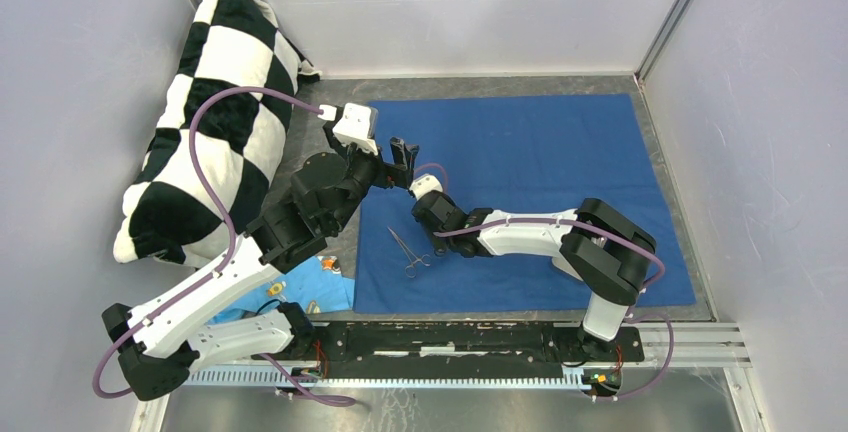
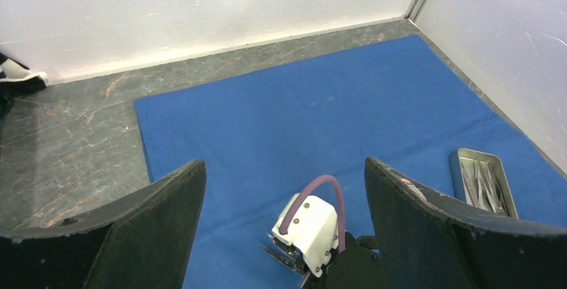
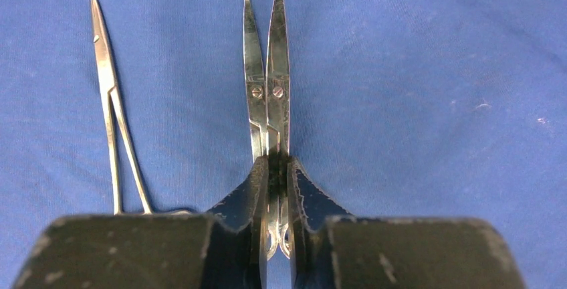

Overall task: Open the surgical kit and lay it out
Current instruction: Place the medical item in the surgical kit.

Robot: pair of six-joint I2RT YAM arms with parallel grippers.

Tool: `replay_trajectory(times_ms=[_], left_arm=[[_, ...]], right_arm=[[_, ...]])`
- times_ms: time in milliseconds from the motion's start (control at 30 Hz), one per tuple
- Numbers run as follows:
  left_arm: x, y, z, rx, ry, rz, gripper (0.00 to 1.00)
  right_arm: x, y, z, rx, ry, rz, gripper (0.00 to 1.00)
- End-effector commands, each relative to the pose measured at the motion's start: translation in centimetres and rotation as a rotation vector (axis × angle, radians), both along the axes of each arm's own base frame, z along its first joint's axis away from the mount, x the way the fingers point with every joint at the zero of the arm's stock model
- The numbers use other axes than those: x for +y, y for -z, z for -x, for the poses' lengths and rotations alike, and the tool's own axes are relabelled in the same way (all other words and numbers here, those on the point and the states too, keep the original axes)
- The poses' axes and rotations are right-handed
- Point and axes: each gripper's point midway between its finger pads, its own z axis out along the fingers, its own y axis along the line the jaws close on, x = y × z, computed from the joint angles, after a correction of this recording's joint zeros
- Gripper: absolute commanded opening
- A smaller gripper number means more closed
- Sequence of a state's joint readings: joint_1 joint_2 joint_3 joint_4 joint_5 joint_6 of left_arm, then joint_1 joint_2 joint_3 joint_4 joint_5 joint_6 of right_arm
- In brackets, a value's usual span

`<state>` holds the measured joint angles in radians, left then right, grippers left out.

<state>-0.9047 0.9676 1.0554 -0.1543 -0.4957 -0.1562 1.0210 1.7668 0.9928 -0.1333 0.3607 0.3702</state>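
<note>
The dark blue cloth [image 1: 530,172] lies spread flat on the table and also shows in the left wrist view [image 2: 321,102]. My right gripper [image 3: 278,168] is shut on thin silver scissors [image 3: 267,68], low over the cloth's left part [image 1: 430,242]; their points stick out past the fingers. A silver forceps [image 1: 405,250] lies on the cloth just beside them [image 3: 110,108]. The small steel tray [image 2: 483,183] holds more instruments near the cloth's right side; the right arm hides it in the top view. My left gripper [image 1: 402,157] is open and empty above the cloth [image 2: 284,163].
A black-and-white checkered pillow [image 1: 210,112] leans in the back left corner. A light blue cloth scrap [image 1: 300,287] with small items lies by the left arm's base. Walls close in the back and both sides. The bare grey tabletop [image 2: 73,135] shows left of the cloth.
</note>
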Motion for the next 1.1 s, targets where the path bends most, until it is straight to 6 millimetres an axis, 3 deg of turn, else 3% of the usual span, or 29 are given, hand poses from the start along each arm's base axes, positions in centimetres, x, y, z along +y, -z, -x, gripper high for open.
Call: replay_trajectory(times_ms=[0, 533, 1067], left_arm=[[0.2, -1.5, -0.1, -0.051, -0.005, 0.013, 0.93], [-0.1, -1.3, -0.1, -0.046, 0.006, 0.011, 0.93], [-0.4, -1.1, -0.1, -0.040, 0.019, 0.007, 0.93]], right_arm=[[1.0, -1.1, -0.7, -0.027, 0.008, -0.027, 0.15], [2.2, -2.6, -0.9, -0.053, -0.017, -0.059, 0.20], [1.6, -1.1, -0.9, -0.035, -0.019, 0.004, 0.26]])
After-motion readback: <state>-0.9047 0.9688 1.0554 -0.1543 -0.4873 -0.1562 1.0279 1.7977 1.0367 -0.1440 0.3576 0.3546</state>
